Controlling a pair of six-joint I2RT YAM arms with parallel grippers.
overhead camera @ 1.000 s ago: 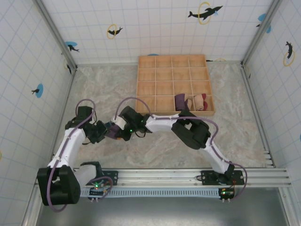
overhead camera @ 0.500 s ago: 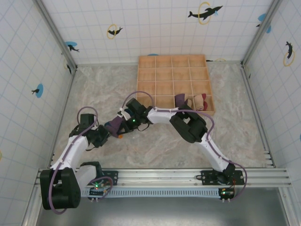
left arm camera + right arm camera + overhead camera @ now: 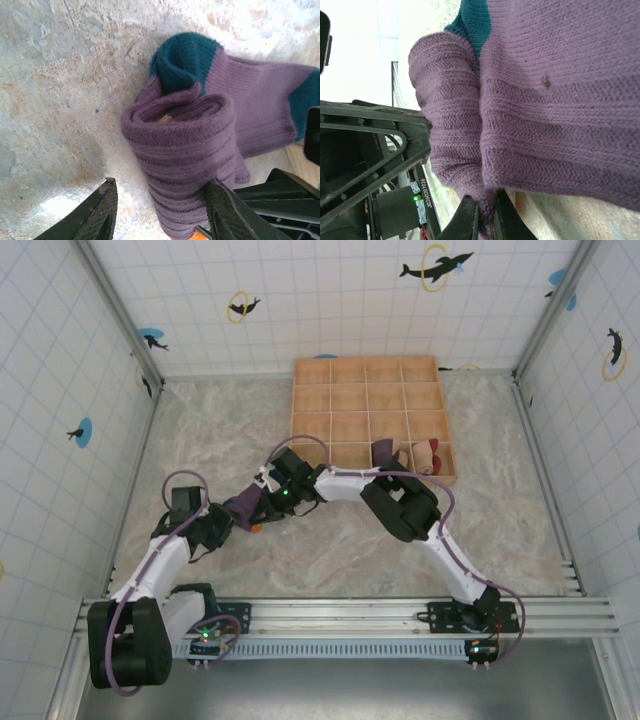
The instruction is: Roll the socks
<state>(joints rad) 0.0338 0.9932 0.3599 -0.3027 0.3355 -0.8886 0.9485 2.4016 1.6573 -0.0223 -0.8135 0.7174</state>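
Note:
A purple sock with a teal toe [image 3: 185, 150] lies on the table, its leg end wound into a thick roll and the teal toe [image 3: 182, 60] past it. My left gripper [image 3: 162, 215] is open and straddles the roll, whose side touches the right finger [image 3: 225, 212]. My right gripper [image 3: 486, 222] is shut on the purple knit [image 3: 545, 100] at the roll's edge. From above, the sock [image 3: 243, 508] sits between the left gripper [image 3: 225, 523] and the right gripper [image 3: 262, 505]. A purple-and-tan sock [image 3: 383, 455] and a tan, dark-red sock [image 3: 428, 455] sit rolled in the tray.
A wooden tray [image 3: 296, 420] of many compartments stands at the back centre, the two rolled socks in its front right cells. Tiled walls close in the marbled table on three sides. The right arm [image 3: 400, 505] stretches leftwards across the middle.
The right gripper has turned with the sock. The left arm has come down a little, its gripper still beside the roll.

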